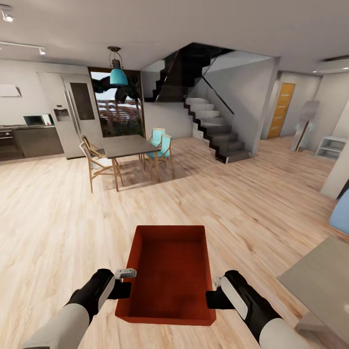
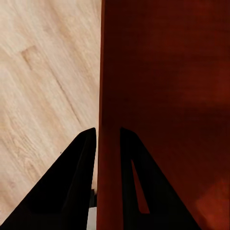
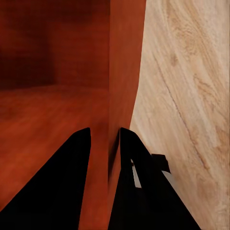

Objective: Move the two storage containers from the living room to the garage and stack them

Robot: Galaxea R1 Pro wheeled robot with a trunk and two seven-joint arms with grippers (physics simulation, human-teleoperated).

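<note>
Light wood-plank flooring [image 1: 58, 208] runs through an open room with pale walls.

Near, centre: one red-orange storage container [image 1: 169, 271], open-topped and empty, held level above the planks between both arms. The left gripper [image 1: 127, 290] meets its left wall near the close corner; the left wrist view shows the left gripper [image 2: 108, 143] with one dark finger either side of that thin wall, clamped on it. The right gripper [image 1: 211, 299] meets the right wall opposite; the right wrist view shows the right gripper [image 3: 105, 143] likewise pinching the wall, one finger inside the container [image 3: 52, 96] and one outside.

Near right: a low grey table, and part of a blue seat [image 1: 341, 213] at the edge.

Middle distance, left of centre: a dark dining table [image 1: 127, 145] with wooden chairs [image 1: 94, 162] on its left and teal chairs [image 1: 160, 145] on its right, under a teal hanging lamp [image 1: 118, 75].

Far left: a kitchen counter [image 1: 29, 140] and a tall grey fridge [image 1: 72, 111]. Far centre: a glass door [image 1: 118, 109] and a dark staircase [image 1: 213, 126] climbing leftward. Far right: an orange door [image 1: 281, 109] and a low white shelf [image 1: 331, 147].
</note>
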